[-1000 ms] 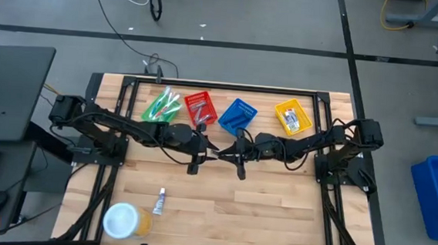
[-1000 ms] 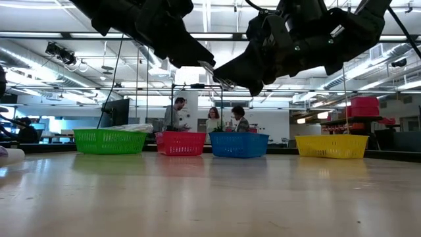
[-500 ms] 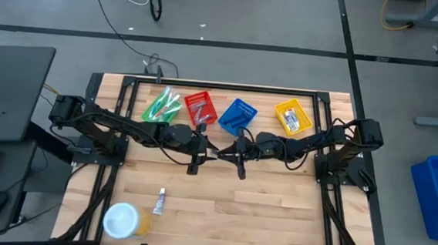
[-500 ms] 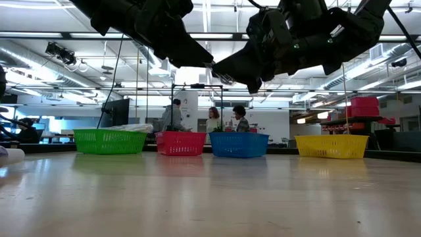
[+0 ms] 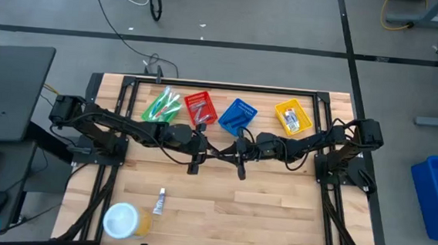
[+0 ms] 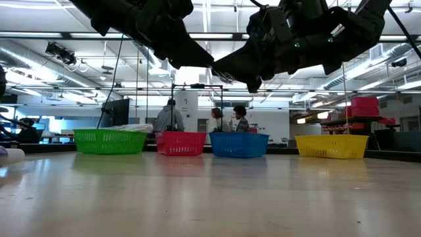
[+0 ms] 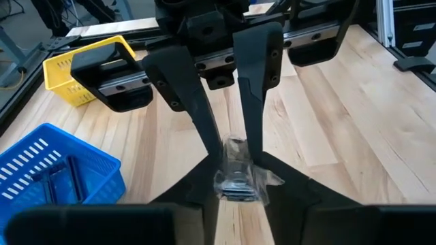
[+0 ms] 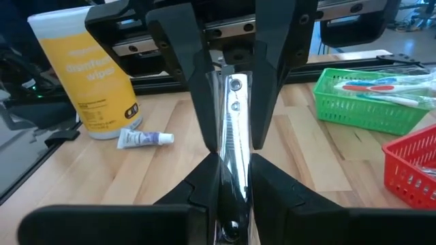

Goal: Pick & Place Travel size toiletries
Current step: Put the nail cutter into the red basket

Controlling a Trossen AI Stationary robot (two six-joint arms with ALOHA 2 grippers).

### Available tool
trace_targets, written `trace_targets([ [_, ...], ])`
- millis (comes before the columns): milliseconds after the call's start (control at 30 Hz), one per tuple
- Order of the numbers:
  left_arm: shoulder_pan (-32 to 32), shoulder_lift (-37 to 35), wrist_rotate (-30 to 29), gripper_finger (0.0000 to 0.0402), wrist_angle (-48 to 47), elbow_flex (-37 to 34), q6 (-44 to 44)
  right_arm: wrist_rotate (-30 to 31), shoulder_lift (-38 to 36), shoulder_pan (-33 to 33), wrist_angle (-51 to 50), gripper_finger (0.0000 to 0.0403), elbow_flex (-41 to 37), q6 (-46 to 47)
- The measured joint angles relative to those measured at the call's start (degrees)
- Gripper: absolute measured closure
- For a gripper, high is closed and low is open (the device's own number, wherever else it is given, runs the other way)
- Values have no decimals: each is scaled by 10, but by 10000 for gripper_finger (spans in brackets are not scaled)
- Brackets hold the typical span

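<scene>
Passing item: wrapped nail clipper pinched by both the right tool (image 5: 238, 148) and left tool (image 5: 206, 148) above the desk (image 5: 228, 208); advisable to confirm left's grip before right lets go.

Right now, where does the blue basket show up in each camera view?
High view: blue basket in the far row, third from the picture's left.
Low view: blue basket mid-picture, at the table's far edge.
Left wrist view: blue basket in view, nearer than the yellow one.
Right wrist view: not in it.
Landmark: the yellow basket, its neighbour in all three.
</scene>
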Motion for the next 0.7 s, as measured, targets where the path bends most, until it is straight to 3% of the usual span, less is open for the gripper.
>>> trace_targets([
  [167, 0, 0, 0, 327, -1, 0, 0, 0, 0, 0, 0, 315, 0, -6],
  [400, 0, 0, -4, 340, -7, 0, -14, 24, 0, 0, -4, 243, 0, -5],
  [700, 5, 0, -132, 336, -76, 0, -76, 147, 0, 2, -82, 162, 0, -6],
])
